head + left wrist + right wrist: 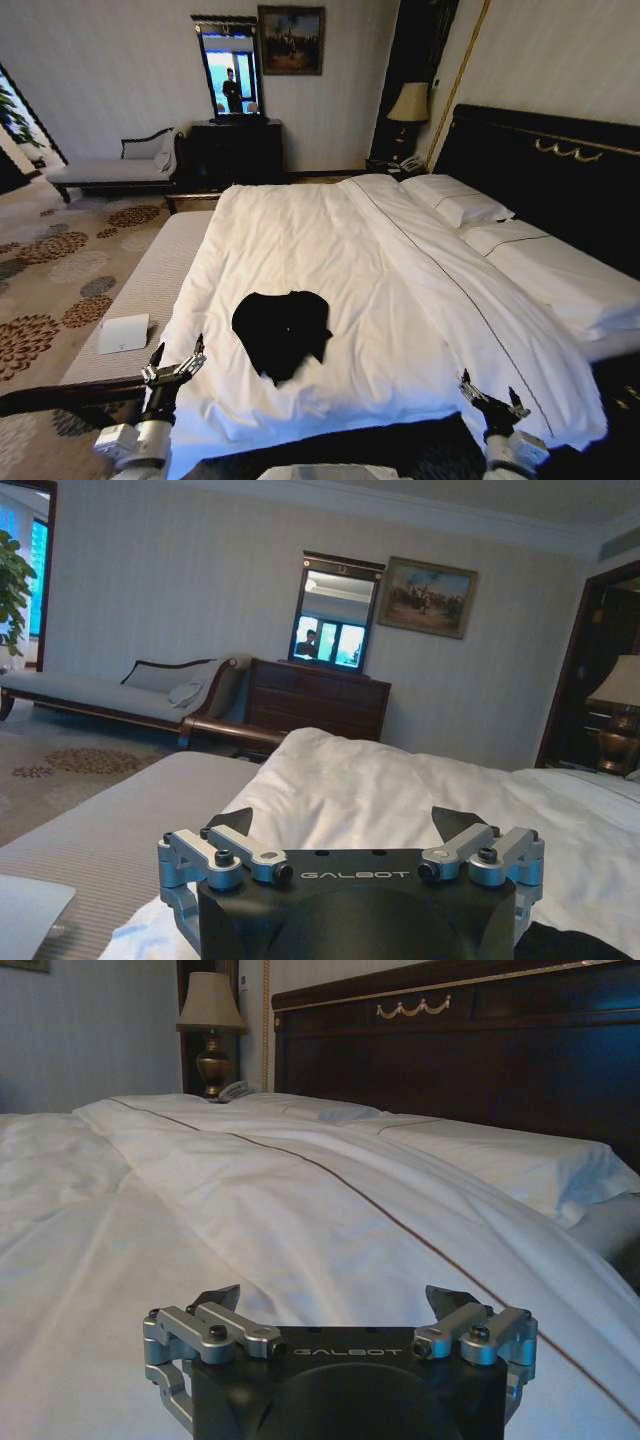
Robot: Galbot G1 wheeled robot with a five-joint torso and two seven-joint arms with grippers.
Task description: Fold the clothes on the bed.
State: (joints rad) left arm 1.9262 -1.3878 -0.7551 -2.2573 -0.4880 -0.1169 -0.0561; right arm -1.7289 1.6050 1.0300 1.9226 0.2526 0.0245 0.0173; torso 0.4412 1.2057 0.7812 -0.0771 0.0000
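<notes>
Left fingers (176, 356) spread, near black T-shirt (282, 333).

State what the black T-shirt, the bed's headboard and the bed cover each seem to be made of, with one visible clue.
Black short-sleeved T-shirt: soft matte fabric, probably cotton knit; it lies limp and crumpled.
Dark headboard: apparently polished wood; panelled, faint sheen, gilt ornament.
White duvet: woven cloth, likely cotton; creased, matte, with a thin piped line.
</notes>
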